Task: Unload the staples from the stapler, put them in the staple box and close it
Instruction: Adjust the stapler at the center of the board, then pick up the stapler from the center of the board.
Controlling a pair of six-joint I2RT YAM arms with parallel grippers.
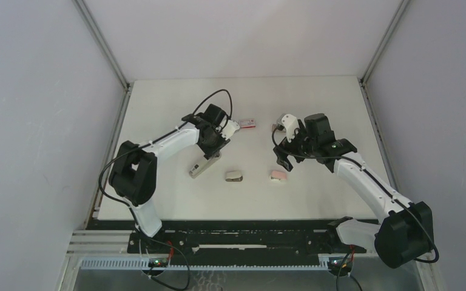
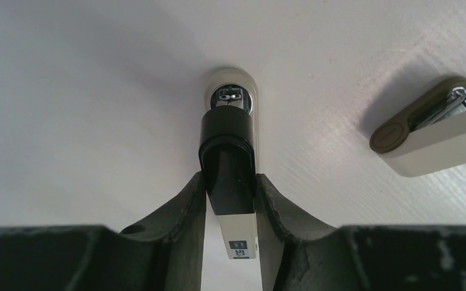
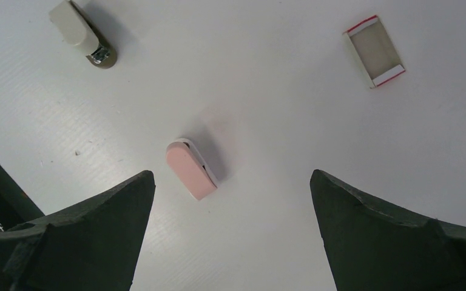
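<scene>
Three small staplers sit on the white table (image 1: 158, 109), and the left gripper (image 2: 230, 179) has taken one of them: its fingers are pressed against both flanks of the cream-and-black stapler (image 2: 229, 151), left of centre in the overhead frame. The right gripper (image 3: 232, 176) holds nothing, its fingers spread wide above the pink stapler (image 3: 191, 170).

We judge the step in hand to be securing the stapler so that it can be opened. No staples lie loose anywhere, so we take them to be inside it. The next move calls for the left gripper to let go while the free right gripper goes down to the pink stapler and closes there.

The left wrist view alone shows the metal magazine (image 2: 233, 96) at the stapler's far end, though we cannot make out single staples there. It also shows the olive-and-cream stapler (image 2: 428, 124) at the right edge. The right wrist view alone shows the red-and-white box (image 3: 374, 51), upper right, lying with its open side up.
</scene>
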